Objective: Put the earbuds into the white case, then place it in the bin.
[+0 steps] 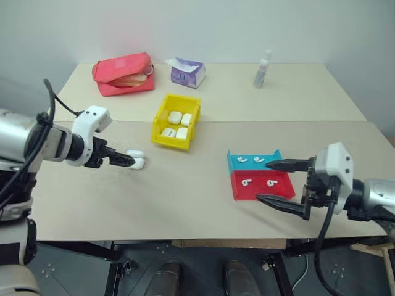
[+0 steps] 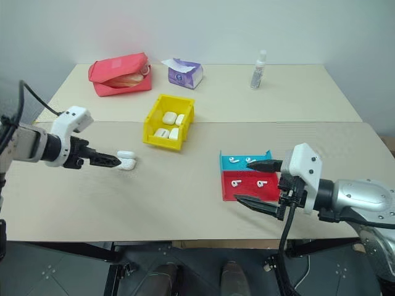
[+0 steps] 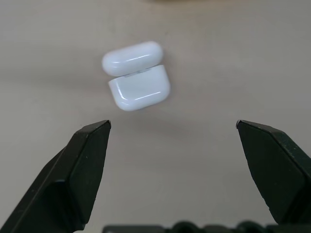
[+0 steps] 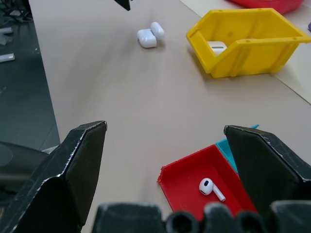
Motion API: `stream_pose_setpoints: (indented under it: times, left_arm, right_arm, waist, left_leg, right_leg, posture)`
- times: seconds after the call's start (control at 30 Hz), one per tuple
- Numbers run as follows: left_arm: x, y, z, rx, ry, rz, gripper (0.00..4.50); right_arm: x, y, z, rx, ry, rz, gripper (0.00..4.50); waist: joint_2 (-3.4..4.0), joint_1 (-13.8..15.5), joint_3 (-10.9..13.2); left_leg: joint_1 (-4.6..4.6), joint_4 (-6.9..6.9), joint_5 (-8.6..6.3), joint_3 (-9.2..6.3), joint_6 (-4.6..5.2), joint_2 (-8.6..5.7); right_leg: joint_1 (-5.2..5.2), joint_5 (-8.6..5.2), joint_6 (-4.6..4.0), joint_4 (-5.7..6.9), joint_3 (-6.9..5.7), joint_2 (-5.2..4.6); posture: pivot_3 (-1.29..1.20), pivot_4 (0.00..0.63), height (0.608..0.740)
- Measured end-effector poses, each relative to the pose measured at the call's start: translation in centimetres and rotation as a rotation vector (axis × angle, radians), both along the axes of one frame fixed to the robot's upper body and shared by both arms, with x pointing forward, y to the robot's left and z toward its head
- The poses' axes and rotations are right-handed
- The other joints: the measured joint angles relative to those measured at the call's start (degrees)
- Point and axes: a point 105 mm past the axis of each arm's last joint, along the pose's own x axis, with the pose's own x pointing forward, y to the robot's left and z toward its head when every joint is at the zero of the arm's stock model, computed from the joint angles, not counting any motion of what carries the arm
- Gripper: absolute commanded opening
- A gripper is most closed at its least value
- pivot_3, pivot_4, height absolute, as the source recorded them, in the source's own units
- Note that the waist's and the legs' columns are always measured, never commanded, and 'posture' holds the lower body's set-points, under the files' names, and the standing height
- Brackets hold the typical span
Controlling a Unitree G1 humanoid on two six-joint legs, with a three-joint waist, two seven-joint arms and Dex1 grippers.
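Observation:
The white case [image 3: 137,77] lies on the table with its lid hinged open, left of the yellow bin [image 1: 159,116]. My left gripper [image 1: 128,163] is open, pointing down at the case from its left, fingertips just short of it and nothing between them. Several earbuds [image 1: 247,182] lie in a flat teal-and-red tray [image 1: 237,192]; two earbuds sit in the red half. My right gripper [image 1: 266,182] is open and empty, one finger over the tray's right edge, the other at its front corner.
The bin holds several other white cases [image 1: 174,117]. A red pouch [image 1: 123,74], a purple tissue box [image 1: 187,72] and a small clear bottle [image 1: 262,69] stand along the back of the table. Bare tabletop lies between the case and the tray.

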Motion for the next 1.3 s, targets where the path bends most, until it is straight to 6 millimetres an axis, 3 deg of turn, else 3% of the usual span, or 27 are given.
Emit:
stream_pose_setpoints:
  times: [0.17,0.3,0.4,0.53,0.97,1.13,1.3]
  left_arm:
    - [1.0,0.7,0.1,0.078,0.038,0.064,4.50]
    - [1.5,0.0,0.2,0.145,0.047,0.048,4.50]
    - [2.5,-1.8,-1.2,0.155,0.097,0.020,4.50]
    - [3.4,-2.7,-3.2,0.163,0.163,0.060,4.50]
    - [5.3,-2.9,-5.0,0.247,0.194,0.203,4.50]
    - [5.5,-4.0,-5.5,0.217,0.209,0.196,4.50]
    - [5.9,-4.1,-5.8,0.188,0.203,0.228,3.31]
  right_arm:
    - [0.0,1.2,-0.8,0.044,0.005,0.006,4.47]
    - [0.2,1.8,-0.9,0.060,-0.012,-0.003,4.47]
    - [0.3,2.2,-0.8,0.077,-0.029,-0.007,4.47]
    - [0.1,2.6,-0.9,0.080,-0.033,-0.005,4.47]
    - [-0.4,3.1,-1.1,0.102,-0.038,-0.036,4.47]
    - [-0.4,3.1,-1.3,0.110,-0.034,-0.049,4.47]
    - [-0.4,3.0,-1.3,0.110,-0.032,-0.051,4.50]
  waist:
    - [-0.01,0.2,0.0]
    - [-0.01,0.2,0.0]
    - [-0.02,0.6,0.0]
    - [-0.02,0.2,0.0]
    - [-0.05,0.1,0.0]
    - [-0.05,0.2,0.0]
    - [-0.06,0.1,0.0]
  left_leg:
    - [-0.02,0.04,0.01,0.00,-0.02,-0.02]
    - [-0.04,0.04,0.01,0.01,-0.03,-0.03]
    - [-0.04,0.08,0.02,0.01,-0.03,-0.08]
    - [-0.10,0.08,0.02,0.02,-0.03,-0.07]
    - [-0.20,0.15,0.06,0.02,-0.09,-0.09]
    - [-0.20,0.15,0.06,0.02,-0.09,-0.09]
    - [-0.16,0.15,0.06,0.03,-0.10,-0.08]
  right_leg:
    - [-0.03,0.00,0.00,0.02,0.04,0.00]
    - [-0.04,0.00,0.00,0.03,0.06,-0.04]
    - [-0.03,0.00,0.00,0.04,0.05,-0.03]
    - [-0.10,0.00,0.00,0.07,0.06,-0.02]
    - [-0.20,0.00,0.00,0.18,0.07,-0.03]
    - [-0.20,0.00,0.00,0.18,0.08,-0.03]
    - [-0.20,0.00,0.00,0.24,0.09,-0.03]
  posture:
    - [0.00,0.150,0.740]
    - [0.00,0.150,0.740]
    - [0.00,0.150,0.740]
    - [0.00,0.150,0.740]
    - [0.00,0.150,0.740]
    - [0.00,0.150,0.740]
    - [0.00,0.150,0.740]
